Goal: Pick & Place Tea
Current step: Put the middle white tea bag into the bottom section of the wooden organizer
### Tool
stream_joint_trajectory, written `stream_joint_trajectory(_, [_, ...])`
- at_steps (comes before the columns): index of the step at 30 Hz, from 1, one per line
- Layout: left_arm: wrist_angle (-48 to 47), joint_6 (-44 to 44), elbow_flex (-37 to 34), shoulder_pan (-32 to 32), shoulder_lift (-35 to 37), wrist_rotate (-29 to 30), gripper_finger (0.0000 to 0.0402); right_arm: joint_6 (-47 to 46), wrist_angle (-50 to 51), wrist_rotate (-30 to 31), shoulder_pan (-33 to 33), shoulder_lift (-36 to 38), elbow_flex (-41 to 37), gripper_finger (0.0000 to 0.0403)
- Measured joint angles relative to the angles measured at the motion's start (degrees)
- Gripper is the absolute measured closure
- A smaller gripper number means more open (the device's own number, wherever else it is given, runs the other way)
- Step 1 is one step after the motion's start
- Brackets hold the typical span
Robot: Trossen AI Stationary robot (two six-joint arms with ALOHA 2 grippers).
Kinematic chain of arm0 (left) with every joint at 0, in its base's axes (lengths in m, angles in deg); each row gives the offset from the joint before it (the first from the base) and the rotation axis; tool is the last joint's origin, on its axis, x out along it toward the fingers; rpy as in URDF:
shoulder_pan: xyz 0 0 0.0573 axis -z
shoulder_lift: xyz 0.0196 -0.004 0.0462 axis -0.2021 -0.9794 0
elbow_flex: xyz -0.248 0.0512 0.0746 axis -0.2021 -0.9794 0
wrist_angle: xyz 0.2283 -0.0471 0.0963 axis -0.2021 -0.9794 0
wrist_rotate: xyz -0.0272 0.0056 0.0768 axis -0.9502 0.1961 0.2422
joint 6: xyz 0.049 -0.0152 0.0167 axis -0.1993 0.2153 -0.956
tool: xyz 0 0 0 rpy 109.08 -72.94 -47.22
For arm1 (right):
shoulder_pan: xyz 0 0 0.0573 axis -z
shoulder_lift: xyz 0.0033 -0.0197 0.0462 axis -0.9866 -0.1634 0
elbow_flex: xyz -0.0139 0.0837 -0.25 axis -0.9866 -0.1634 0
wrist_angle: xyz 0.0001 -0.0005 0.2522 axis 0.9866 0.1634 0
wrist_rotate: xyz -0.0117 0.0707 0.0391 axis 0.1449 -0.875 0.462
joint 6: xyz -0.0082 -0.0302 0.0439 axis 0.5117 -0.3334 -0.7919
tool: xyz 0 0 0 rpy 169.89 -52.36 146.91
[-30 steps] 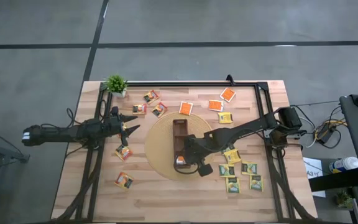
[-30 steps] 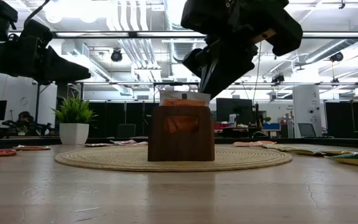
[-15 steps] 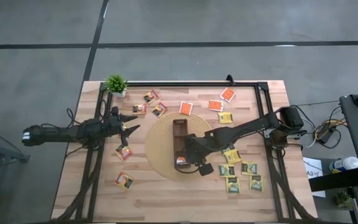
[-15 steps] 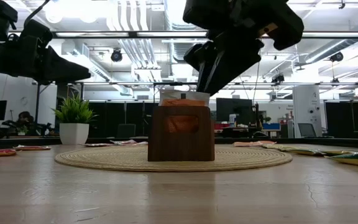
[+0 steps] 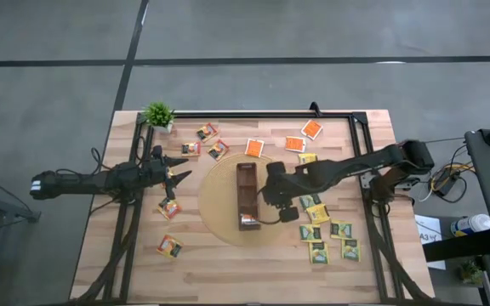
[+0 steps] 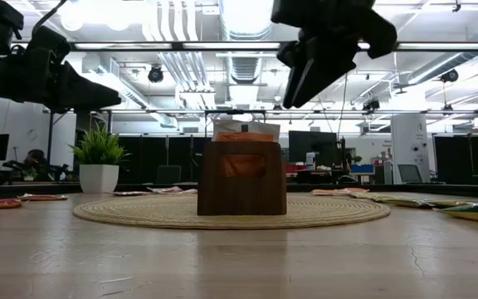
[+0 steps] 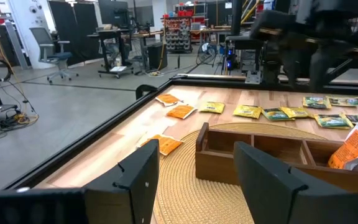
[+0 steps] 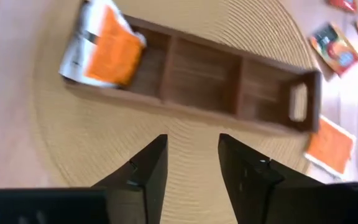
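An orange tea sachet [image 5: 247,221] is seen in the end compartment of the long brown wooden box [image 5: 246,184] on the round woven mat [image 5: 219,212]. The right gripper [image 5: 272,189], jaws parted and empty, is held beside the box. The left gripper [image 5: 179,167], released, is held near scattered sachets [image 5: 169,207].

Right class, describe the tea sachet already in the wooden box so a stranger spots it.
Find the round woven mat mid-table, then the long wooden box on it. The orange sachet sits in its end compartment, nearest the table's front edge; it is the only one inside the box.
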Motion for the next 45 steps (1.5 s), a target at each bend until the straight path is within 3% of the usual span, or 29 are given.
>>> stream_joint_trajectory(8, [0.0,0.0,0.02,0.0,0.0,0.0,0.0199,-2.17,-9.8,1.0,8.98,6.06,-10.94,0.0285])
stream_joint_trajectory(19, [0.0,0.0,0.02,-0.04,0.0,0.0,0.0199,-17.92,-12.15,1.09,35.41,11.65,-21.19,0.0305])
stream_joint_trajectory(24, [0.0,0.0,0.02,-0.02,0.0,0.0,0.0199,-26.08,-12.49,1.05,43.13,12.18,-24.8,0.0313])
stream_joint_trajectory(27, [0.0,0.0,0.01,-0.02,0.0,0.0,0.0199,-32.07,-12.97,0.97,45.89,11.93,-26.53,0.0318])
stream_joint_trajectory(32, [0.0,0.0,0.01,-0.02,0.0,0.0,0.0199,-33.69,-13.56,-1.3,48.85,12.08,-26.77,0.0321])
stream_joint_trajectory(45, [0.0,0.0,0.0,0.02,0.0,0.0,0.0199,-29.96,-18.74,-4.08,49.16,11.83,-30.6,0.0321])
